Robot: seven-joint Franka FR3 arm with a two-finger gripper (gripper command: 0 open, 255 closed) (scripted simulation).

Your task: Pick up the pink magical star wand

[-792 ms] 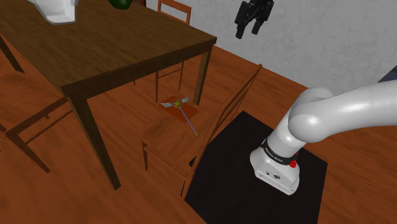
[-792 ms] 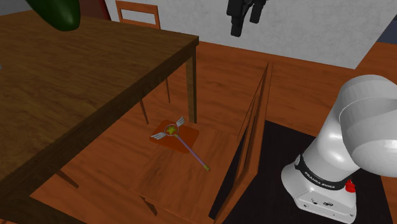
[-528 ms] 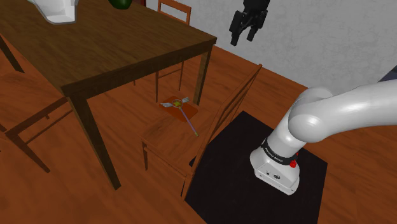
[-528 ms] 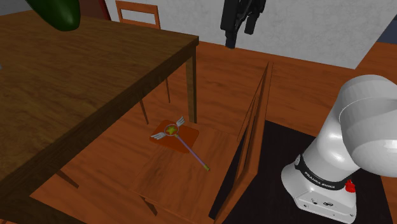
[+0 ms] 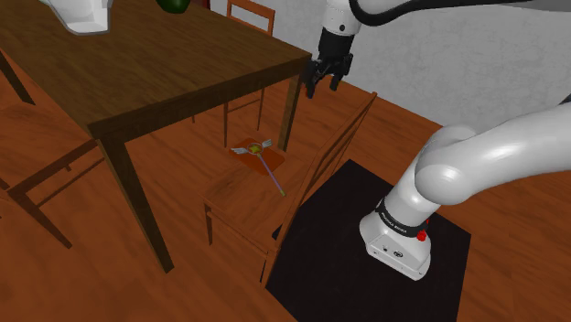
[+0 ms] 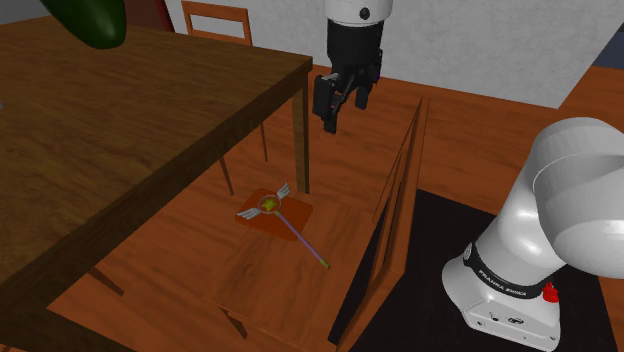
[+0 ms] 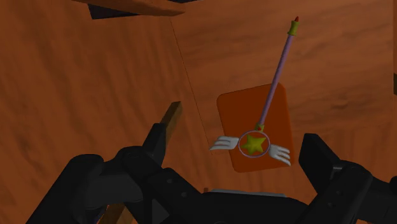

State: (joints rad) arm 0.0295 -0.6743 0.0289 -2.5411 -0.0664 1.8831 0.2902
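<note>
1. Change since the earlier frames: the gripper (image 5: 322, 87) has come down from the top edge of the shoulder view and shifted left. It now sits in the upper centre, just beside the right-hand corner of the dark wooden table (image 5: 137, 64). The white wrist link above it has come into frame. The wand (image 5: 265, 163) has not moved.
2. In the second exterior view the gripper (image 6: 335, 120) likewise stands lower, level with the edge of the table (image 6: 120, 120), in the upper centre.
3. Task item: the wand (image 7: 270, 95) has a thin lilac shaft with a yellow-green collar and a red tip. Its head is a ring enclosing a yellow star, with a small white wing on each side.
4. Location: the wand (image 6: 295, 225) lies flat on the seat of a wooden chair (image 6: 270, 270), in the middle of the frame. Its head rests on an orange pad (image 6: 300, 208) and its shaft runs off the pad toward the lower right.
5. Arm pose: the arm rises from its stand (image 5: 398, 242) at the lower right, leaves the frame, and re-enters at the top edge, wrist pointing down.
6. Tool state: in the wrist view the fingers of the gripper (image 7: 236, 145) stand wide apart, clasping nothing. The star head on the orange pad (image 7: 232, 114) appears between them, well below.
</note>
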